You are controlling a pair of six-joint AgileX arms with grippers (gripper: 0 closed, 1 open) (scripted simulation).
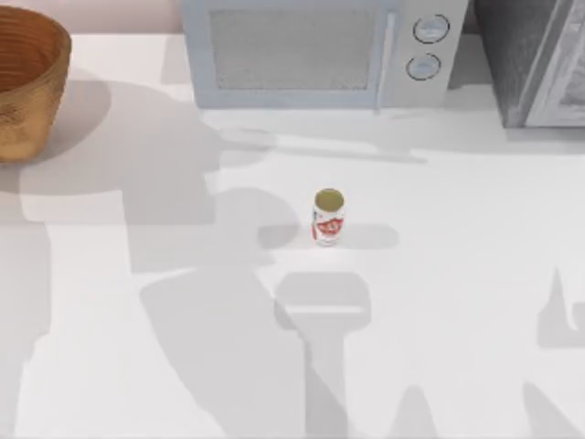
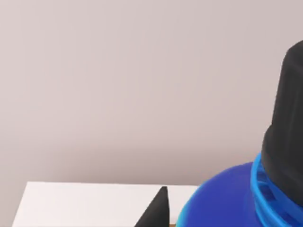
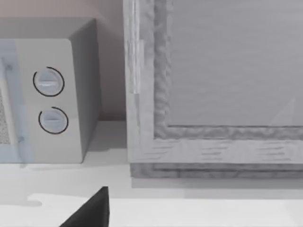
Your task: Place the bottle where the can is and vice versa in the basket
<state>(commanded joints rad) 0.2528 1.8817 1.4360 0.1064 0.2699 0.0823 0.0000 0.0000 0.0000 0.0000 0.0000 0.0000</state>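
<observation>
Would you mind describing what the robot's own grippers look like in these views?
Little of them shows. In the left wrist view, the left gripper appears as one matte black, wedge-shaped fingertip tapering to a point, with no markings. In the right wrist view, the right gripper shows a similar black, pointed fingertip, equally plain. No cables, labels or arm links are visible; the top view holds just their grey shadows on the white table.

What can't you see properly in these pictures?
- Basket: cut off by the top view's left edge; its inside is mostly out of frame.
- Bottle: in the left wrist view it is so close that the picture's edges cut it, so its whole shape is unknown.
- Left end effector: just one dark fingertip shows, so open or shut is unclear.
- Right end effector: likewise, one fingertip.
- Can: its red markings are too small to read.
</observation>
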